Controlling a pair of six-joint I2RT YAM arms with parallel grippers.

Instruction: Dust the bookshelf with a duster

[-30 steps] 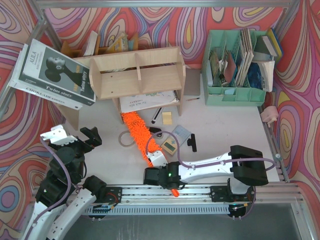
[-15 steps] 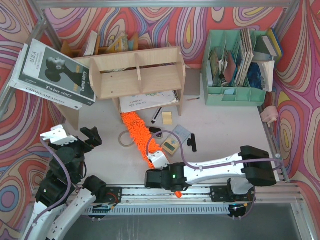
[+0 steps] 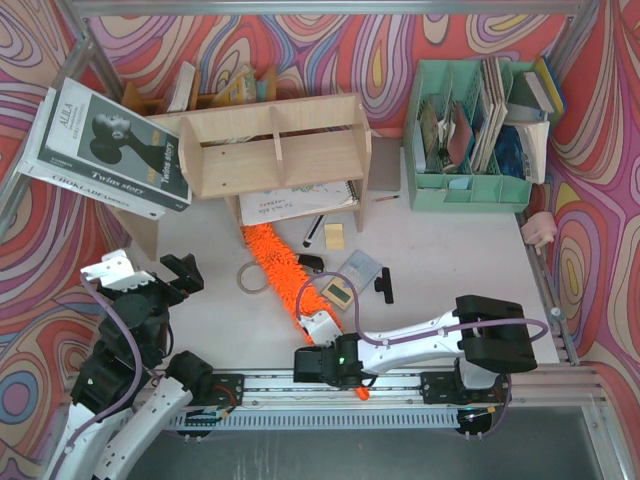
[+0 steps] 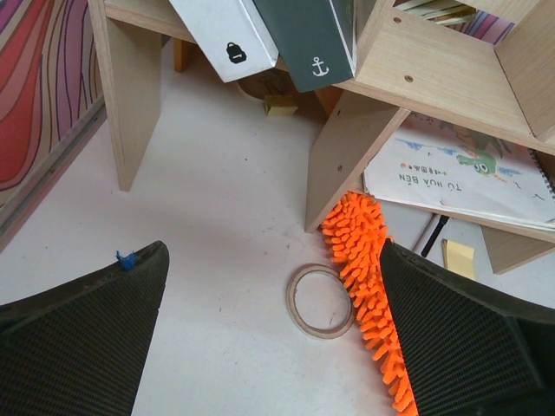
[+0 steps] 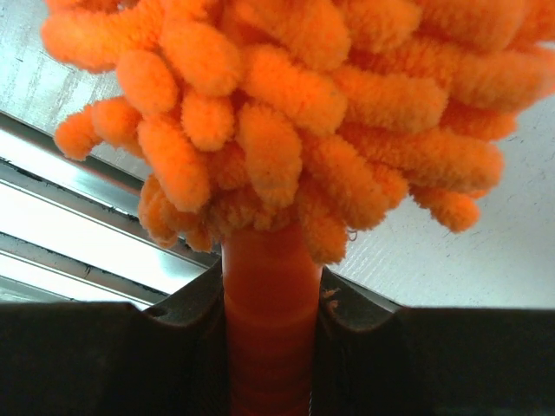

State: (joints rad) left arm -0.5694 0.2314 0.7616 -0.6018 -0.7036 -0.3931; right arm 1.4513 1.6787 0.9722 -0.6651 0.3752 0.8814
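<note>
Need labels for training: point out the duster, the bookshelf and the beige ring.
duster (image 3: 274, 264): top external view, on its fluffy orange head.
bookshelf (image 3: 315, 158): top external view, on the plywood panel right of the divider.
beige ring (image 4: 319, 332): left wrist view, on its near rim.

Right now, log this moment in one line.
right gripper: jaws shut on duster handle | left gripper: jaws open, empty | duster tip by bookshelf leg
</note>
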